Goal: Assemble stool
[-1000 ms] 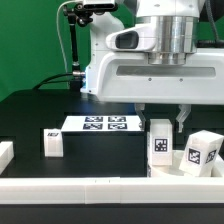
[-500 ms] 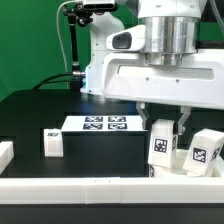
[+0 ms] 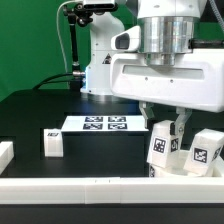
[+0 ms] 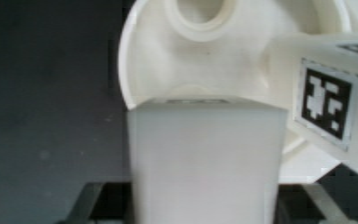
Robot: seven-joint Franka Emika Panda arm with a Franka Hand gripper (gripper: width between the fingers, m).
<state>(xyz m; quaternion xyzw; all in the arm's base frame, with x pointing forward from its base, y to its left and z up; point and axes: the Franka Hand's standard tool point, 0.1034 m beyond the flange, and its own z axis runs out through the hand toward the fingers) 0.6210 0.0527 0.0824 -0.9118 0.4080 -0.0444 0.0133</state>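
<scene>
Tilted in the exterior view, the gripped leg [image 3: 160, 150] sat clamped in the tool [image 3: 165, 126], close to the round seat [image 4: 158, 70]. Beside it stood a second leg [image 3: 206, 150]; farther back lay a third leg [image 3: 52, 143] and the marker board [image 3: 105, 124].

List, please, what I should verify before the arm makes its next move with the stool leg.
1. Gripper shut on the held leg: ok, fingers flank it.
2. Held leg upright: not ok, it leans slightly in the exterior view.
3. Seat in sight beyond the leg: ok.
4. Leg engaged in the seat: cannot tell.
5. Gap to the second leg: cannot tell, they are very close.
6. Third leg out of the way: ok.
</scene>
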